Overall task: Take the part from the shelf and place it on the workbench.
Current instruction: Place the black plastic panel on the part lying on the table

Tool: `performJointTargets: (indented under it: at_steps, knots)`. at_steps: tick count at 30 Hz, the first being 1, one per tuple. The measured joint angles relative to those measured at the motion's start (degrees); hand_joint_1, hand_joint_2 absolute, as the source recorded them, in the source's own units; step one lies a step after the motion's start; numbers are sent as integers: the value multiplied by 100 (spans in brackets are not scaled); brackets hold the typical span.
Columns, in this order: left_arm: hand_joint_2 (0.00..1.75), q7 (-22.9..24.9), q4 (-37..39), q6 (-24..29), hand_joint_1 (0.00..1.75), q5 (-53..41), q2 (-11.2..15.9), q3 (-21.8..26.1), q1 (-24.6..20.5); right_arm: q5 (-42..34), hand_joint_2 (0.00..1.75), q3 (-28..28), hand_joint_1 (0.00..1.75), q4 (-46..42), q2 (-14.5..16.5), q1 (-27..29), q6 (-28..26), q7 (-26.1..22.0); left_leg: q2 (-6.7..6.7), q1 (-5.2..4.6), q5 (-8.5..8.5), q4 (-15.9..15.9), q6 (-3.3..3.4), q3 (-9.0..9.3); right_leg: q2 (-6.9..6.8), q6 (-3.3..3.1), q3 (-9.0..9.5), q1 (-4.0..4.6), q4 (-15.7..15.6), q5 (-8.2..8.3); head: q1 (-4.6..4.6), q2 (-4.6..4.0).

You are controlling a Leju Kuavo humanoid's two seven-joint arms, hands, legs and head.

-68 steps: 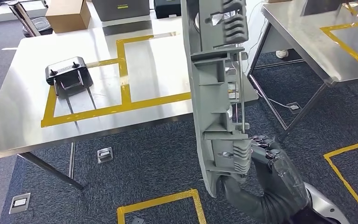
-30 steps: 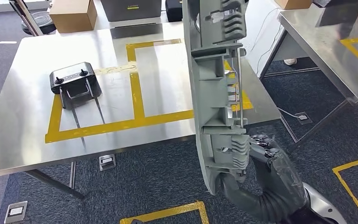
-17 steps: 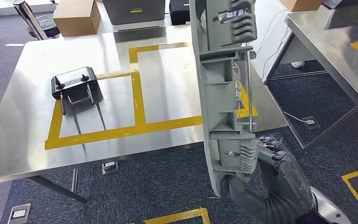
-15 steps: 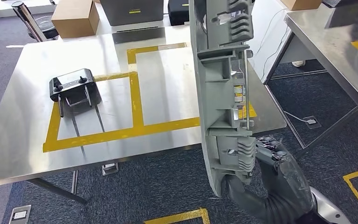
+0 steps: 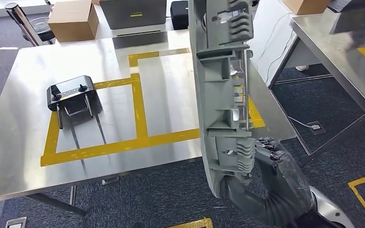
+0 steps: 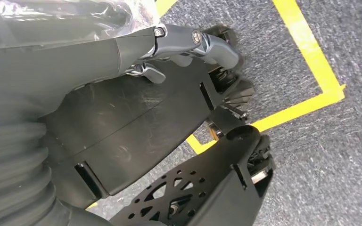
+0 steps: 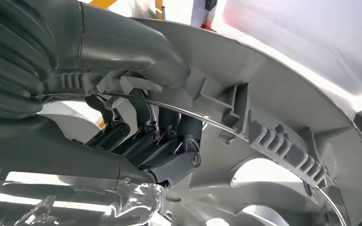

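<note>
Since a moment ago our whole view shifts a little, so the shiny metal workbench [image 5: 24,142] sits a bit lower and closer. Our right hand [image 5: 271,164] grips the long grey plastic part [image 5: 221,95] near its bottom end and holds it upright in front of the bench, not on it. From the head we see ribs and slots. The right wrist view shows dark fingers [image 7: 169,129] curled around the grey part's edge. Our left hand [image 6: 184,44] hangs over grey carpet; we cannot tell if it is closed. A black controller [image 5: 70,92] rests on the bench.
</note>
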Motion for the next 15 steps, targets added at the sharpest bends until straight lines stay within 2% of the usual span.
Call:
performJointTargets:
  at_steps: [1, 3, 4, 5, 6, 7, 8, 9, 10, 12, 15]
  knots:
    - [175, 2, 0, 0, 0, 0, -1, 0, 4, 0, 175, -1, 175, 0, 0, -1, -1, 2, -3, 19, -15, -64, 28, 37, 1, 24, -114, 0, 204, -89, 19, 0]
    - [175, 3, 0, 0, 0, 1, -2, -1, 14, 0, 175, 1, 175, 1, 0, 2, -1, 3, -5, 25, -39, -92, 62, 78, 7, 55, -523, -6, 903, -323, 66, 0]
    - [175, 4, 0, 2, 0, 2, -2, -2, 20, 0, 175, 3, 175, 2, 0, 5, -1, 3, -6, 22, -61, -92, 72, 104, 7, 64, -745, -7, 1248, -393, 80, 0]
    - [175, 5, 0, 6, 0, 5, -3, -2, 27, 0, 175, 4, 175, 3, 0, 8, -1, 3, -7, 18, -90, -91, 77, 143, 7, 68, -904, -8, 1449, -369, 90, 0]
    - [175, 7, 0, 12, 0, 8, -3, -2, 35, 0, 175, 5, 175, 3, 0, 10, -1, 4, -11, 15, -127, -91, 75, 195, 7, 62, -968, -7, 1446, -228, 94, 0]
    - [175, 10, 0, 19, 0, 10, -4, -2, 43, 0, 175, 6, 175, 4, 0, 12, -1, 5, -17, 14, -171, -90, 67, 260, 7, 49, -930, -6, 1228, 18, 101, 0]
    - [175, 15, 0, 24, 0, 13, -7, -2, 52, 0, 175, 7, 175, 4, 0, 12, -2, 5, -22, 12, -222, -90, 53, 328, 6, 29, -825, -3, 873, 299, 111, 0]
    - [175, 19, 0, 29, 0, 13, -10, -3, 60, 0, 175, 9, 175, 5, 1, 8, -2, 5, -26, 0, -274, -90, 29, 368, 4, 6, -705, 10, 554, 500, 119, 0]
    - [175, 21, 0, 34, 0, 13, -13, -3, 66, 0, 175, 11, 175, 4, 1, 1, -3, 4, -26, -10, -320, -85, -1, 391, 1, -18, -584, 22, 275, 583, 126, 0]
    - [175, 24, 0, 52, 0, 12, -19, -5, 71, 0, 175, 20, 175, 4, 1, -8, -5, 2, -15, -21, -369, -93, -63, 382, 5, -71, -468, 51, 73, 492, 121, 0]
    - [175, 25, 0, 75, 0, 13, -20, -7, 69, 0, 175, 27, 175, 4, 1, -2, -8, 7, 4, -13, -452, -62, -156, 404, 20, -150, -389, 23, -41, 409, 102, 0]
